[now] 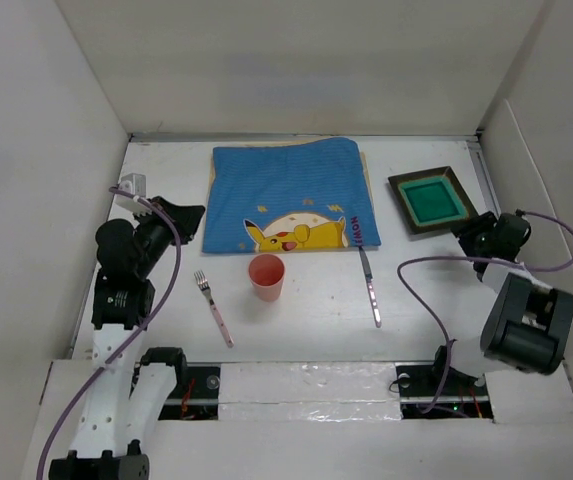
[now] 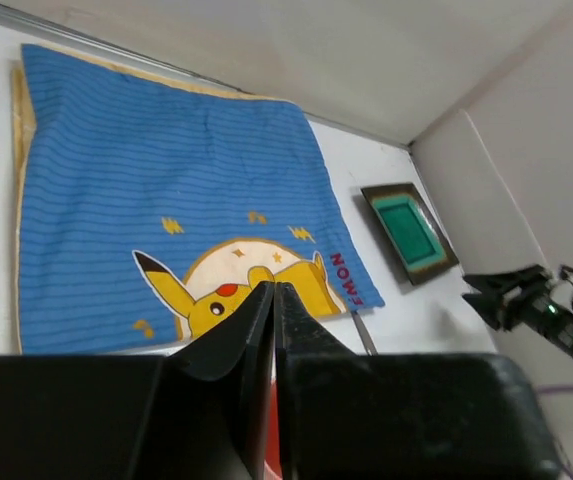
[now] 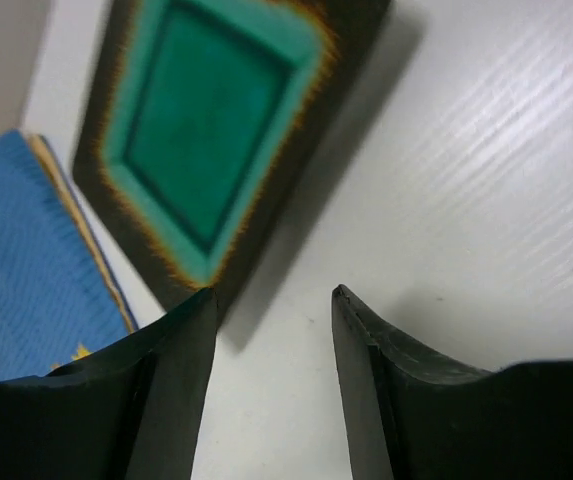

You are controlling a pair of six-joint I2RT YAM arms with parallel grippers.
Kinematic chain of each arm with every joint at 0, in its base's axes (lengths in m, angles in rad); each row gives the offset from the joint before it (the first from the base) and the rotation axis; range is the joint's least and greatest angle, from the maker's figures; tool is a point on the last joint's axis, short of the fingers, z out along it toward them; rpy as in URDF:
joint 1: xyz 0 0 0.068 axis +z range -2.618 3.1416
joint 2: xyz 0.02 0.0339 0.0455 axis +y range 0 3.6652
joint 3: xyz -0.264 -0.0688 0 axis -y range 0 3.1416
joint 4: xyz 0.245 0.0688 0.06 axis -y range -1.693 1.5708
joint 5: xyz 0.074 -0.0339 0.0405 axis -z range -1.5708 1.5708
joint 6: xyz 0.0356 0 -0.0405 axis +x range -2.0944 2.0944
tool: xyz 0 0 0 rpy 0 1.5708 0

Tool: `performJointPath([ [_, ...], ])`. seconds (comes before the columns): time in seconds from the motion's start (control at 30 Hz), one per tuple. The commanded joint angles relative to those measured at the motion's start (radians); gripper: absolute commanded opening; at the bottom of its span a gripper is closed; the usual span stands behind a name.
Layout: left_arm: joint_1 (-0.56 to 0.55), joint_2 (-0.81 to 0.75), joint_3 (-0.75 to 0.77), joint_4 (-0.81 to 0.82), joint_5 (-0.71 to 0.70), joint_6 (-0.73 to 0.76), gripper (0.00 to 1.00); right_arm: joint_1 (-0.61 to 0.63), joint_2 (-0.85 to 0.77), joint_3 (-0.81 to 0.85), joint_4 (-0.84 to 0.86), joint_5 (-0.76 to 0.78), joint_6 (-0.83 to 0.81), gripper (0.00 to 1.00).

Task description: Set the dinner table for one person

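1. Top view: my left gripper hovers at the left of the dinner table. Its tips are just beside the left edge of the blue cloth, and the left wall is close behind the arm. I cannot tell the jaw gap from here.
2. My right gripper sits just beside the near right corner of the green plate, with the right wall close by.
3. The cloth lies far and centre, and a narrow bare strip separates it from the plate on its right.
4. On the open near strip, the fork lies left of the upright pink cup. The knife lies to the right, its far tip at the cloth's near right corner. All three lie apart from one another. The cup shows only its own pink inside.
5. Left wrist view: the fingers are pressed together tip to tip with nothing between them. Beyond them lies the cloth, and the plate is far right near the corner.
6. Right wrist view: the fingers stand a modest gap apart and hold nothing, with bare table between them. The plate's near corner is just beyond the left fingertip. I cannot tell whether they touch. Its green well shows only glaze.
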Motion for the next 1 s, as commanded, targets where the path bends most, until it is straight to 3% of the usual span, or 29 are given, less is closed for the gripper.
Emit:
performJointPath([
  [0.0, -0.025, -0.010, -0.028, -0.045, 0.031, 0.072, 0.04, -0.016, 0.142, 0.070, 0.135, -0.117, 0.069, 0.55],
  [0.13, -0.025, -0.017, -0.026, -0.074, 0.054, 0.107, 0.23, -0.016, 0.267, 0.120, 0.177, -0.106, 0.144, 0.58],
  [0.3, -0.025, 0.013, -0.029, -0.056, 0.098, 0.097, 0.31, 0.003, 0.345, 0.151, 0.214, -0.094, 0.226, 0.58],
  [0.53, -0.025, 0.026, -0.026, -0.061, 0.094, 0.095, 0.32, 0.044, 0.401, 0.199, 0.190, -0.051, 0.293, 0.55],
  [0.67, -0.025, 0.024, -0.025, -0.065, 0.088, 0.094, 0.32, 0.075, 0.431, 0.225, 0.176, -0.030, 0.370, 0.44],
  [0.97, -0.025, 0.024, -0.018, -0.071, 0.075, 0.095, 0.31, 0.123, 0.453, 0.315, 0.012, 0.088, 0.505, 0.33],
])
